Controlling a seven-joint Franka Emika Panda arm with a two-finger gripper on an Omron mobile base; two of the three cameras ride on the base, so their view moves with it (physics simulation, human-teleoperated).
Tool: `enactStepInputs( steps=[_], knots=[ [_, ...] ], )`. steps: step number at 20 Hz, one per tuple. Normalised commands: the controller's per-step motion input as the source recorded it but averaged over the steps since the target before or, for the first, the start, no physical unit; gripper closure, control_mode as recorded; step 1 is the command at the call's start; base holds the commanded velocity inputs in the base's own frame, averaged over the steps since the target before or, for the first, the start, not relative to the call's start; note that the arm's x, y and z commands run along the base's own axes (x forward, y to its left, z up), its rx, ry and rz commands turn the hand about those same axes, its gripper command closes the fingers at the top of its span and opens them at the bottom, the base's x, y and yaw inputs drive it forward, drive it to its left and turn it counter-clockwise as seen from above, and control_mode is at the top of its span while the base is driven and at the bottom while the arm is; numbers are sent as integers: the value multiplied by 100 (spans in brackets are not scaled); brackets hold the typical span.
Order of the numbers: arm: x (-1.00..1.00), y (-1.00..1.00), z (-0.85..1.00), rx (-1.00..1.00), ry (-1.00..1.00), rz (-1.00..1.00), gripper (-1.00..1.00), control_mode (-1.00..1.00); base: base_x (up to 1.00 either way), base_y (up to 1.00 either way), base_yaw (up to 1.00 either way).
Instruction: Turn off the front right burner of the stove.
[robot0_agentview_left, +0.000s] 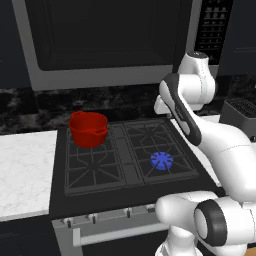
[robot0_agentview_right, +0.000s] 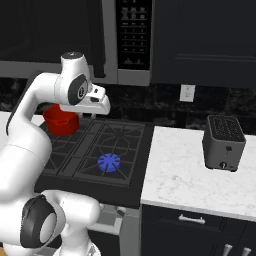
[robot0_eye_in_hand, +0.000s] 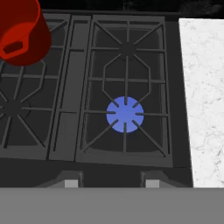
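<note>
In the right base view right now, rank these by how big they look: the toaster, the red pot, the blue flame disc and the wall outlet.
Largest to smallest as they appear:
1. Toaster
2. Red pot, though the arm hides part of it, so its rank is unsure
3. Blue flame disc on the front right burner
4. Wall outlet

The light is even and soft, with no clear source. The stove (robot0_agentview_left: 125, 155) is dark, and the cabinets and microwave (robot0_agentview_left: 105, 40) above it are dim, almost black. The white counter (robot0_agentview_right: 195, 175) to the right of the stove is the brightest surface. The blue flame (robot0_eye_in_hand: 125, 114) on the stove looks flat and gives no glow around it. The red pot (robot0_agentview_left: 88, 128) has mild shading. Shadows are weak. All pictures are slightly soft, without glare or bending at the edges
</note>
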Motion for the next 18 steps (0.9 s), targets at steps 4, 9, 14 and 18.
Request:
enactStepInputs(
  steps=[4,9,14,18],
  knots=[
    [0,0,5,0,0,0,-100,-100,0,0,0],
    [0,0,0,0,0,0,-100,-100,0,0,0],
    [-12,0,0,0,0,0,-100,-100,0,0,0],
    [-13,0,-1,0,-3,-2,-100,100,-6,7,-2]
  ],
)
